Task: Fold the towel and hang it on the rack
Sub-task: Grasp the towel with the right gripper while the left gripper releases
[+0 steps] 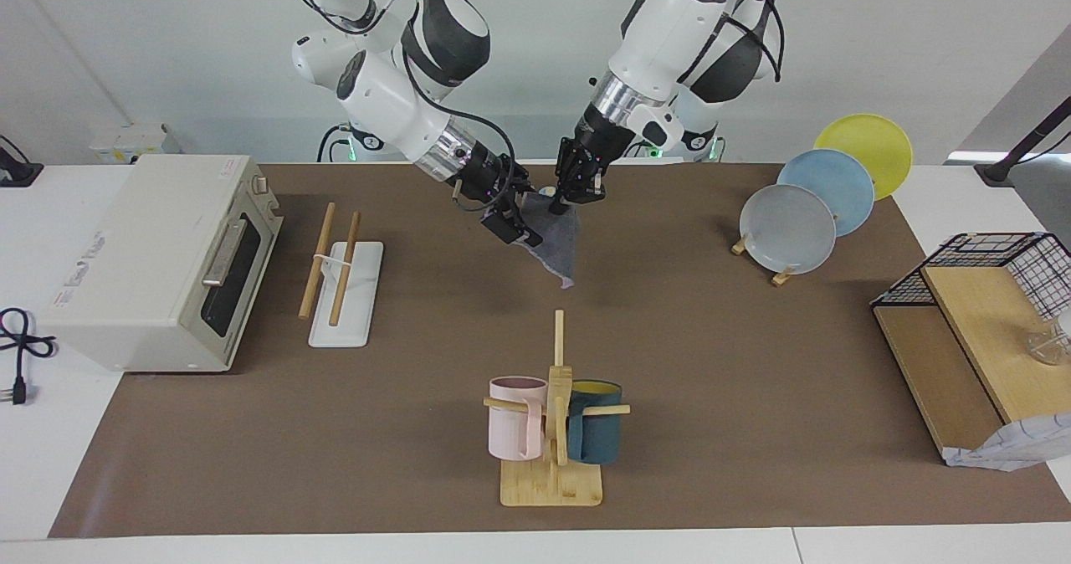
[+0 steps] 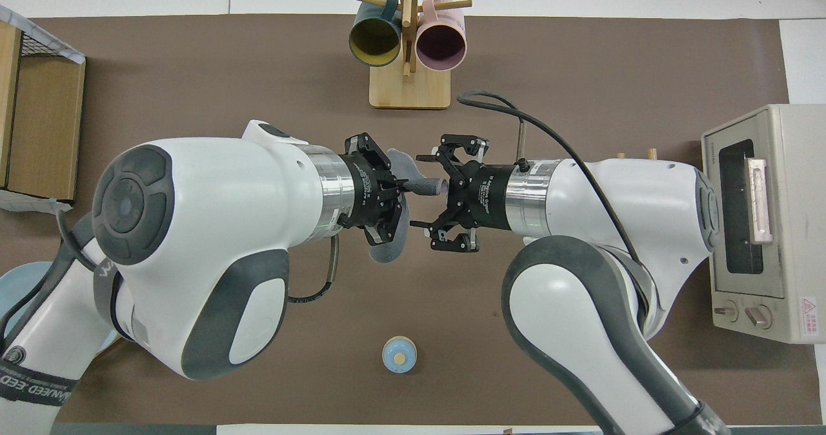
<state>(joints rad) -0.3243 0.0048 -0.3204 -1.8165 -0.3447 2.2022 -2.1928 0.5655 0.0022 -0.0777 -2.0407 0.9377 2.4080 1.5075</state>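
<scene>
Hanging above the tabletop middle, the towel is pinched at its top edge by the left gripper, grey face showing. Its edge is flanked by the right gripper, fingers spread. The rack stands beside the toaster oven.

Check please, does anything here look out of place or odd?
Nothing stands out. The towel hangs in the air from the shut left gripper, not folded, and the right gripper, jaws open, is at its edge. The rack stands bare beside the toaster oven.
</scene>
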